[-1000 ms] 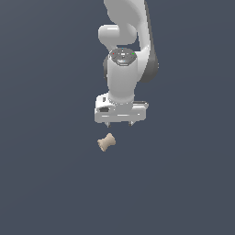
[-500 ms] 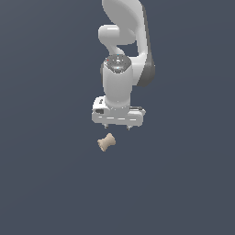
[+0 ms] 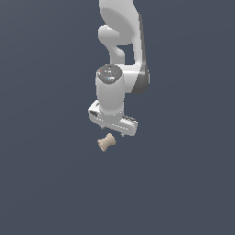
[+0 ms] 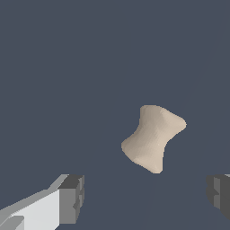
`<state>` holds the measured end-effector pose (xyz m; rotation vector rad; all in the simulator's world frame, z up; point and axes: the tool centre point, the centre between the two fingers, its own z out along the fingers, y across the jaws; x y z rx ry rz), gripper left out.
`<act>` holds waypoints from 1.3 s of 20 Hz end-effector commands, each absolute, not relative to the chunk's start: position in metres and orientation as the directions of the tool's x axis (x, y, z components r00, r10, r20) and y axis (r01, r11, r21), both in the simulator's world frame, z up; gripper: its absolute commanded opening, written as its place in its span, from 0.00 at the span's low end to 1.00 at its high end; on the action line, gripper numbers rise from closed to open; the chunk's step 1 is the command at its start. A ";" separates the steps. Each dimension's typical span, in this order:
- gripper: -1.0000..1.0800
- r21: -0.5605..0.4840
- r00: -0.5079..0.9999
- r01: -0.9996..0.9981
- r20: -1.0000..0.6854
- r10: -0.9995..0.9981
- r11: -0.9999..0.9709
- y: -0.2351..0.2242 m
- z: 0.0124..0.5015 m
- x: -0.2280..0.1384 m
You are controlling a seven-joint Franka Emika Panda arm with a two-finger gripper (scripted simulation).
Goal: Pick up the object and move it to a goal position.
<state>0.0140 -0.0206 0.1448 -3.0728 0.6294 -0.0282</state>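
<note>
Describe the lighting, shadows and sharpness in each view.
Exterior view: flat, even light, no cast shadow under the spool, soft glossy highlights on the arm. Wrist view: spool matte with gentle shading, edges sharp, no blur or glare.

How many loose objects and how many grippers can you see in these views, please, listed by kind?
Beige spool-shaped object: 1
White gripper: 1
Total: 2

surface (image 3: 41,183) | plain dark slate-blue (uniform, no markings)
</note>
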 end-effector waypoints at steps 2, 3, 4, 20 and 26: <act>0.96 -0.009 0.868 -0.496 0.011 -0.496 -0.868 -0.028 0.136 0.016; 0.96 -0.009 0.852 -0.523 0.010 -0.524 -0.852 -0.030 0.133 0.016; 0.96 -0.009 0.835 -0.551 0.008 -0.551 -0.835 -0.033 0.131 0.017; 0.96 -0.001 0.605 -0.796 0.000 -0.796 -0.605 -0.057 0.104 0.020; 0.96 0.000 0.593 -0.805 0.000 -0.805 -0.593 -0.058 0.103 0.020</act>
